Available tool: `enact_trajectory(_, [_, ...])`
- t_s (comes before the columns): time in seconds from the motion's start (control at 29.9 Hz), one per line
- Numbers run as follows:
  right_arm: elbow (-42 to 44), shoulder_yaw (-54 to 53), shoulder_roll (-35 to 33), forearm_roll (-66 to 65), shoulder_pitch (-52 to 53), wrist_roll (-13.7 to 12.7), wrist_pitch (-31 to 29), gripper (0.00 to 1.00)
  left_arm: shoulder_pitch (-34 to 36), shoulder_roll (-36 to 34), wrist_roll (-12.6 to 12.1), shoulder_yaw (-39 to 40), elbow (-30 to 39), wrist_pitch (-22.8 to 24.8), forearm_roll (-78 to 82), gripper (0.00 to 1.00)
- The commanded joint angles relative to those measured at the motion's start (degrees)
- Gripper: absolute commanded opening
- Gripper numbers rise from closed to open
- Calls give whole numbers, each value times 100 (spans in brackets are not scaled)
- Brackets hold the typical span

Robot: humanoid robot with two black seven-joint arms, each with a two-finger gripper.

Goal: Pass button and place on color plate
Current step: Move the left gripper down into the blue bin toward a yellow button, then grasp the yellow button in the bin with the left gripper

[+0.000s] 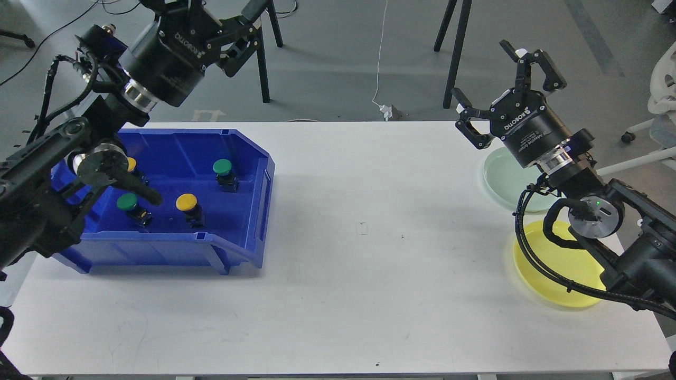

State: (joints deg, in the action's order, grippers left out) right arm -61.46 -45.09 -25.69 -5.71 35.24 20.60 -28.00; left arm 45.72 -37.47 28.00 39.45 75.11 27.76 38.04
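A blue bin (174,247) at the table's left holds several push buttons: a green one (222,168), a yellow one (186,201), a green one (127,201) and a yellow one (130,164) half hidden behind my left arm. My left gripper (211,13) is open and empty, high above the bin's back edge, its top cut off by the view's edge. My right gripper (501,79) is open and empty, raised above the table's far right corner. A pale green plate (504,177) and a yellow plate (554,274) lie at the right, partly behind my right arm.
The white table (369,237) stretches between the bin and the plates. Chair and stand legs (454,53) stand on the floor behind the table. A white chair base (660,95) is at the far right.
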Motion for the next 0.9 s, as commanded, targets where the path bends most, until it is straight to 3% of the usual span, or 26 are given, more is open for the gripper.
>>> enact_trajectory(0.0, [2, -8, 3, 0, -26, -4, 0, 99, 471, -962, 0, -962, 250, -192, 1202, 86])
enact_trajectory(0.17, [11, -166, 3, 0, -131, 5, 0, 99, 1499, -1956, 0, -2711, 180, -516, 2898, 86])
enact_trajectory(0.33, [55, -245, 3, 0, -219, 5, 0, 99, 1993, -2168, 0, -3873, -66, -763, 3797, 86])
enact_trajectory(0.6, [353, -289, 169, 0, -237, 5, 0, 99, 1932, -2072, 0, -4542, -724, -781, 4290, 86])
enact_trajectory(0.87, [661, -325, 398, 0, -219, 5, 0, 99, 1677, -1474, 0, -4569, -1367, -781, 4290, 86])
